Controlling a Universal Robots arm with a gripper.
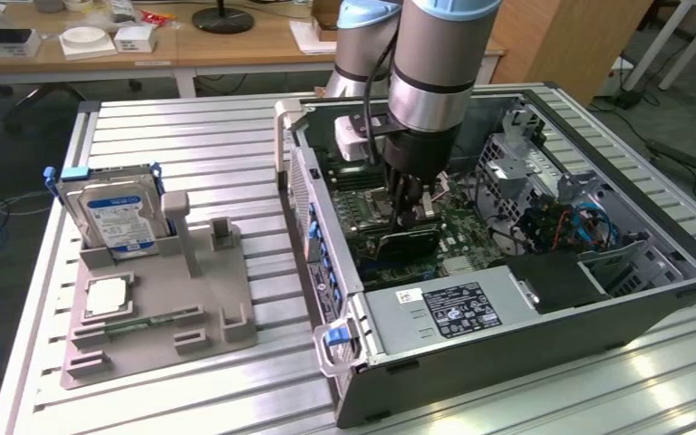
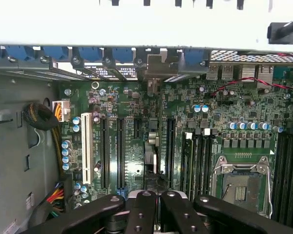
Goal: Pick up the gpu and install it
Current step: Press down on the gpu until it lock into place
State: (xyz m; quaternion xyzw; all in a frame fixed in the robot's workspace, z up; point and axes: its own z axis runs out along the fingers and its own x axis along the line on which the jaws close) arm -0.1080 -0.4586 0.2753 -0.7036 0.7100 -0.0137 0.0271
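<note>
The gpu (image 1: pixel 406 240), a thin black card, stands on edge on the green motherboard (image 1: pixel 475 227) inside the open computer case (image 1: pixel 638 299). My gripper (image 1: pixel 409 213) hangs straight above it, reaching down into the case. In the wrist view the gpu (image 2: pixel 152 161) shows edge-on in an expansion slot, its silver bracket (image 2: pixel 154 73) against the case's rear wall. There the gripper (image 2: pixel 157 197) is shut, its black fingers (image 2: pixel 141 209) nearly meeting right over the card's top edge. Whether they pinch the card I cannot tell.
A grey fixture (image 1: pixel 155 308) on the slatted table at the exterior view's left carries a hard drive (image 1: pixel 116 213) and a square silver chip (image 1: pixel 106 296). Inside the case are the power supply (image 1: pixel 451 313), drive cages with cables (image 1: pixel 565 222), the CPU socket (image 2: pixel 241 185) and a white slot (image 2: pixel 86 146).
</note>
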